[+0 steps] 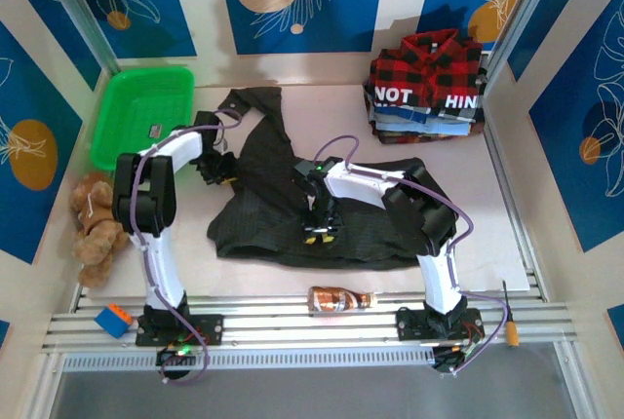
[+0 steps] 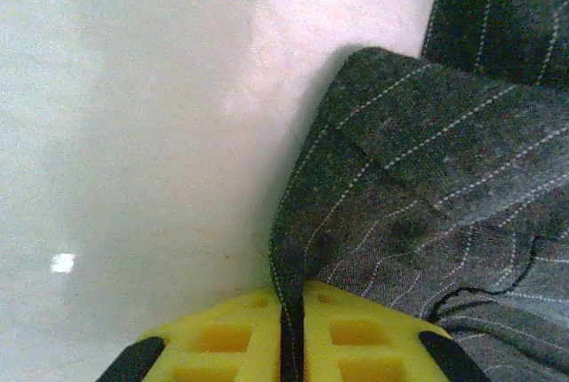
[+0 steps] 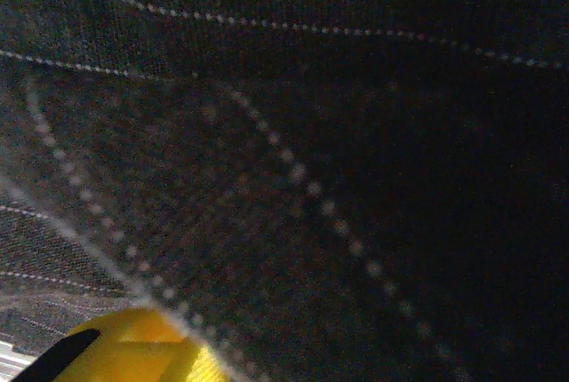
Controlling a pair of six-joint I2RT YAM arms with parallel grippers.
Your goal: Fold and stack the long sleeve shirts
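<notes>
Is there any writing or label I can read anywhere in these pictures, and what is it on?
"NOT": white letters on a black folded garment under the red plaid shirt.
"HIN": same garment, further right; the word looks cut off.
Brown bottle label: too small to read.
Sticker in the green basket: too small to read.

Back centre of table (image 1: 331, 112): open lane between green basket (image 1: 141, 112) and folded shirt stack (image 1: 426, 88). Middle: charcoal shirt (image 1: 263, 214), spread wide. Left edge: soft toy (image 1: 95, 227). Front edge: bottle (image 1: 339, 299), apparently lying flat.
</notes>
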